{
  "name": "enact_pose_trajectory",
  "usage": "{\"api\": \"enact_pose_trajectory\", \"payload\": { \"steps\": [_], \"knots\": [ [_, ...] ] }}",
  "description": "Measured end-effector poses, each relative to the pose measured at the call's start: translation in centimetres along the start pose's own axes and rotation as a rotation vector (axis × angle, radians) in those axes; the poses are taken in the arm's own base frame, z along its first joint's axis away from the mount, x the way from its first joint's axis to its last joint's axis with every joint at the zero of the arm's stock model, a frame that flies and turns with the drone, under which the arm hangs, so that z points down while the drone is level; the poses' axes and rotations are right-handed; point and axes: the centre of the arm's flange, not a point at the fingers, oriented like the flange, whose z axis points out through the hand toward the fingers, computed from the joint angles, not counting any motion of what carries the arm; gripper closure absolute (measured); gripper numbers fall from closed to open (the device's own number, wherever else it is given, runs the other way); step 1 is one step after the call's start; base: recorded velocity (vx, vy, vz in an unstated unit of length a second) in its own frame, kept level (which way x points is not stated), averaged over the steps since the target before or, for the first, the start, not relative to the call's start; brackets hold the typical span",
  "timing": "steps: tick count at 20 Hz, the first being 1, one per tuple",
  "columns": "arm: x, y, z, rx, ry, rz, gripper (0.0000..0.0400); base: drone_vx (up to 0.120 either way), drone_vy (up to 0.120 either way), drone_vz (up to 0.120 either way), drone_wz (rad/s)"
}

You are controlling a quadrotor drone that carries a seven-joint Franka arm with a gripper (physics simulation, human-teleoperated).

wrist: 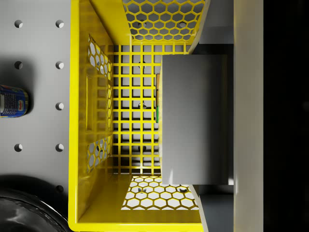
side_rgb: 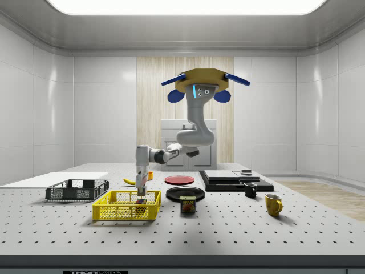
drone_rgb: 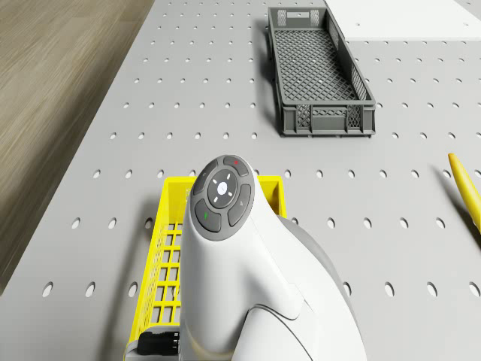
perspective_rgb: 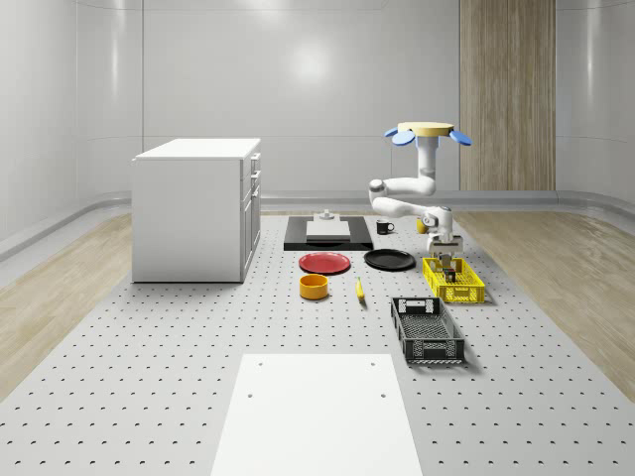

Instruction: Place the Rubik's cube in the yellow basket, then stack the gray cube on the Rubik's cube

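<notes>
Hovering right of centre in the whole-scene view, over the pale gray perforated desk (perspective_rgb: 198, 337) in a white-walled room with a wood-slat wall panel (perspective_rgb: 506, 94) and plank floor (perspective_rgb: 60, 288): yellow-topped, blue-rotored drone (perspective_rgb: 429, 131), white arm bent down into the yellow plastic mesh basket (perspective_rgb: 462, 294). Jaws closed on the plain gray cube (wrist: 193, 121), held inside the basket directly over the multicoloured Rubik's cube (wrist: 157, 116), just a green-and-orange edge showing.
</notes>
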Motion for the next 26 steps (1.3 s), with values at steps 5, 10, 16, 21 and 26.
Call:
{"api": "enact_pose_trajectory", "payload": {
  "steps": [5,10,16,21,26],
  "knots": [
    [0.0,0.0,0.1,0.000,0.000,0.000,0.0150,0.000,0.032,0.000,0.000],
    [0.0,0.0,1.5,0.000,0.000,0.000,0.0150,0.000,0.000,0.000,0.000],
    [0.0,0.0,2.5,0.000,0.000,0.000,0.0150,0.000,0.000,0.000,0.000],
    [0.0,0.0,2.0,0.000,0.000,0.000,0.0047,0.000,0.000,0.000,0.000],
    [0.0,0.0,0.4,0.000,0.000,0.000,0.0013,0.000,0.000,0.000,0.000]
  ]
}}
